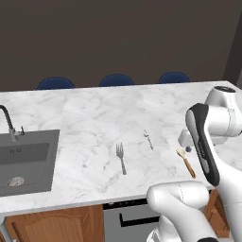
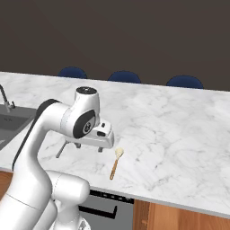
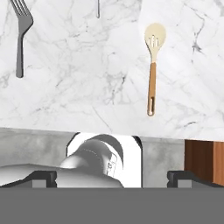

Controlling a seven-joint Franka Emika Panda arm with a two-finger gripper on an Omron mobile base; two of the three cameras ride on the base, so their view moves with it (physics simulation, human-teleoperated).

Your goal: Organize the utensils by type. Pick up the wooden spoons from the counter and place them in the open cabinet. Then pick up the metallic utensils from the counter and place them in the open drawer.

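First step: the released tool (image 3: 112, 177) hovers empty over the surface (image 3: 87, 87); next, descend on the spoon (image 3: 152, 70) at 1 o'clock.

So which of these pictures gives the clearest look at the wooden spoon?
The hand view: the wooden spoon lies whole and large there, its slotted bowl plain. The right base view shows the spoon small beside the arm; in the left base view it also lies small beside the arm.

No readable text, labels or numbers anywhere
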